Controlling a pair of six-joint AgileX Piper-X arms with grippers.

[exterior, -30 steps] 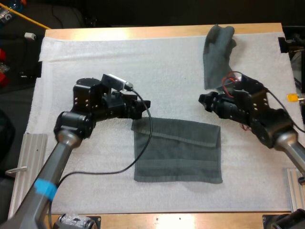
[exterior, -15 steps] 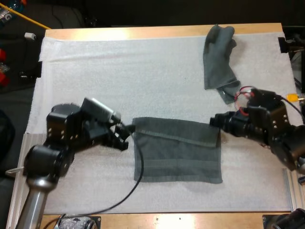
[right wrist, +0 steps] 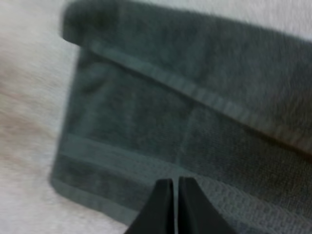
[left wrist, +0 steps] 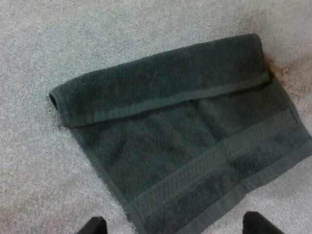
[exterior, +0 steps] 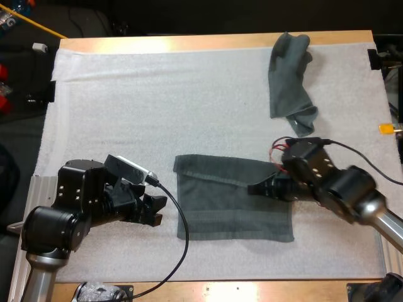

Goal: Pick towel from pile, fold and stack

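Left tool: positioned high over the white mat, just beside the left edge of the flat towel and apart from it. In the left wrist view the left tool is spread: its two fingers stand wide apart and clear of the cloth, facing the towel's banded hem.

Flat towel: dark grey-green, laid out on the mat at the middle of the near half of the surface. Its far edge is folded over toward the near side and forms a narrow flap across the full width. A woven band runs parallel to the near edge.

Right tool: located over the right part of the flat towel, below the flap, tips directed to the left. In the right wrist view the right tool is pressed together, pinching nothing, with the towel beneath it. Contact with the cloth cannot be determined.

Crumpled towel: same colour, bunched lengthwise at the far right of the mat, well apart from the flat towel and both tools.
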